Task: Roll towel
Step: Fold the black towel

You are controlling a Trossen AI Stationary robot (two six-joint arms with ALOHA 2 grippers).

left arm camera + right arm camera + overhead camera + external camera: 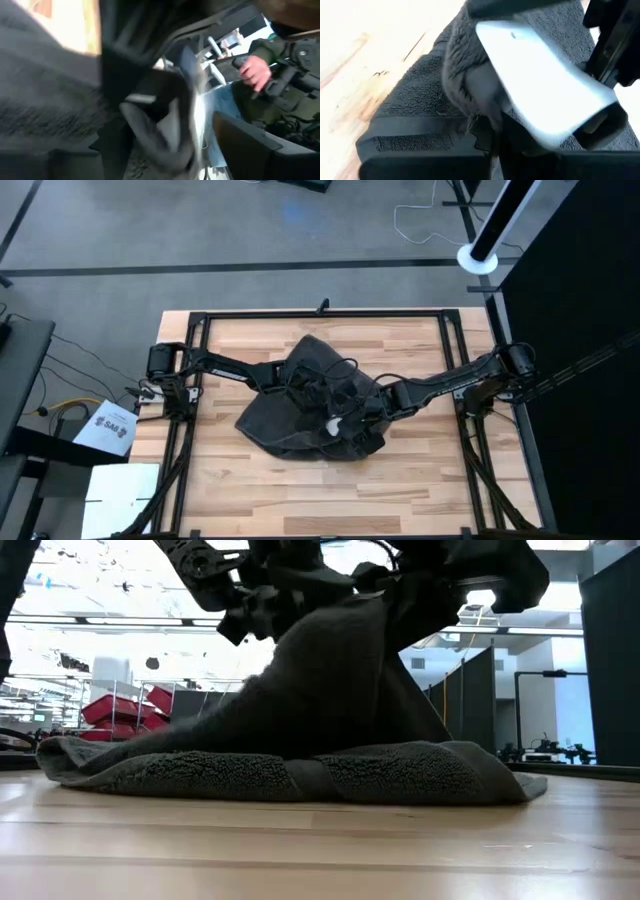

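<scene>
The towel (315, 405) lies crumpled mid-desk (420, 490), one fold lifted into a peak. The right gripper (362, 412) holds that peak, jaws clenched on cloth — the left gripper (300, 380), released, is alongside.

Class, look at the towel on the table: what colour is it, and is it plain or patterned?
The towel is dark charcoal grey and plain, best seen in the low view.
</scene>
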